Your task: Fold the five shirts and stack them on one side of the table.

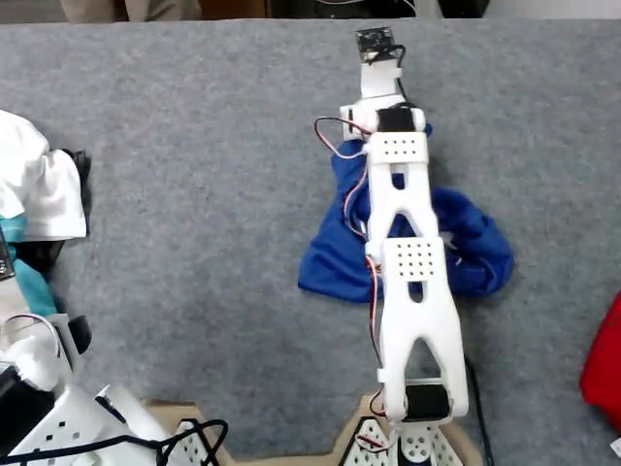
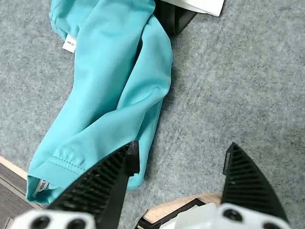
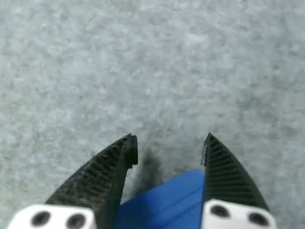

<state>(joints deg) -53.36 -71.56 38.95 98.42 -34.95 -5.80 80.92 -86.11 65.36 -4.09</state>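
Note:
A crumpled blue shirt [image 1: 466, 248] lies mid-table under my right arm [image 1: 403, 262], which stretches over it toward the far side. My right gripper [image 3: 169, 148] is open just above the grey mat, and the blue shirt's edge [image 3: 162, 205] lies between its fingers near their base. At the left edge sit a white shirt [image 1: 39, 184], a teal shirt [image 1: 29, 286] and a black garment [image 1: 80, 170] in a pile. My left gripper [image 2: 178, 157] is open over bare mat, with the teal shirt [image 2: 114, 81] beside one finger [image 2: 102, 181] and nothing between the fingers.
A red shirt [image 1: 606, 369] pokes in at the right edge. The grey mat [image 1: 194, 146] covers the table. The wooden table edge [image 2: 9, 169] runs close to the teal shirt. Both arm bases and their cables [image 1: 184, 437] stand at the near edge.

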